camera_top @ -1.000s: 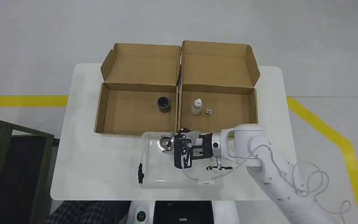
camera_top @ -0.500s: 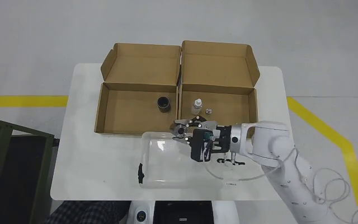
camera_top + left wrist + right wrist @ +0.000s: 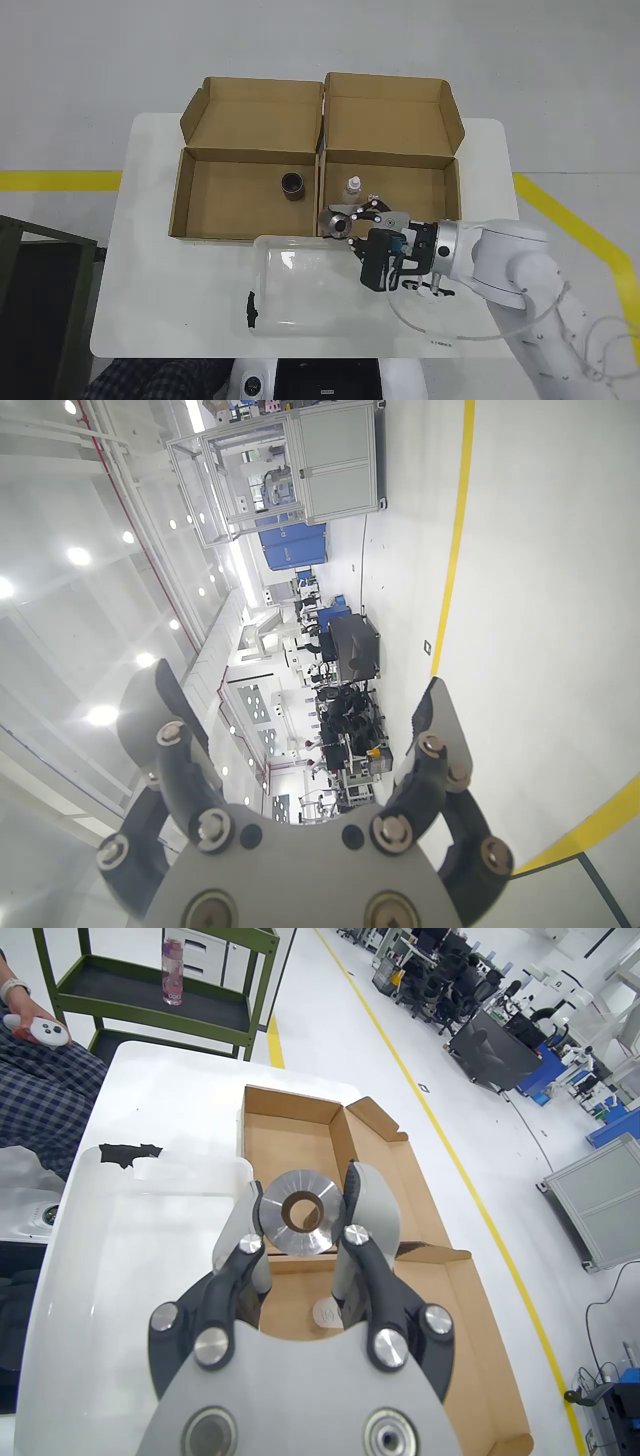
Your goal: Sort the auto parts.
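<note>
Over white table, right hand tight on metal ring; left hand spread.

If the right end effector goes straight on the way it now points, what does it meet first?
Probably the farther cardboard box: the right end effector, shut on the metal ring, aims into it. Depth is unclear; maybe its near wall first.

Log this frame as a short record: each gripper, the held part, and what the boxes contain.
right gripper: shut on metal ring, over near edge of right box
left gripper: open, holding nothing
left box: one dark cylinder
right box: white part, small metal part
clear tray: on table in front of boxes, black tape at one corner
</note>
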{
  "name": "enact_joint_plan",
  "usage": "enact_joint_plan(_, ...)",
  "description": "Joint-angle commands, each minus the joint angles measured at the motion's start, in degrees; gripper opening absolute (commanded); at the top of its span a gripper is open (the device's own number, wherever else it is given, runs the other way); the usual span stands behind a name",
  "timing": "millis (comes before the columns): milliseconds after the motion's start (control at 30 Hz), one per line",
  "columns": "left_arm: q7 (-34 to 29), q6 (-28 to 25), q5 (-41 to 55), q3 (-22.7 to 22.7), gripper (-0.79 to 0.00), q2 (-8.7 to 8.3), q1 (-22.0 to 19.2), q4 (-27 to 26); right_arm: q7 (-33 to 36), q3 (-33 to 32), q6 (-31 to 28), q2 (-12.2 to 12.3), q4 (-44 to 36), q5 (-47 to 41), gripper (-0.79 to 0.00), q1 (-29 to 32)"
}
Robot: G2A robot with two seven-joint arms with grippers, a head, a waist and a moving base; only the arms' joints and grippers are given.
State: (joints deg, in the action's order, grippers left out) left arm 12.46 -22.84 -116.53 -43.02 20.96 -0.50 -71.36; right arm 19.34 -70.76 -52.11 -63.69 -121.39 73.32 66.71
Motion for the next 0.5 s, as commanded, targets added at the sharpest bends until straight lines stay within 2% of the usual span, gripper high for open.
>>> enact_joint_plan(0, 0.0, 0.0, 0.0, 0.0, 0.000, 0.00, 0.0, 0.0, -0.1, -0.2, 0.1, 0.1, -0.3, 0.0, -0.785, 0.1)
enact_joint_plan(267, 0.0, 0.0, 0.0, 0.0, 0.000, 0.00, 0.0, 0.0, -0.3, 0.8, 0.3, 0.3, 0.4, 0.4, -0.785, -0.9)
enact_joint_plan(467, 0.0, 0.0, 0.0, 0.0, 0.000, 0.00, 0.0, 0.0, 0.3, 4.6, 0.9, -0.1, 3.7, 1.1, -0.785, -3.9)
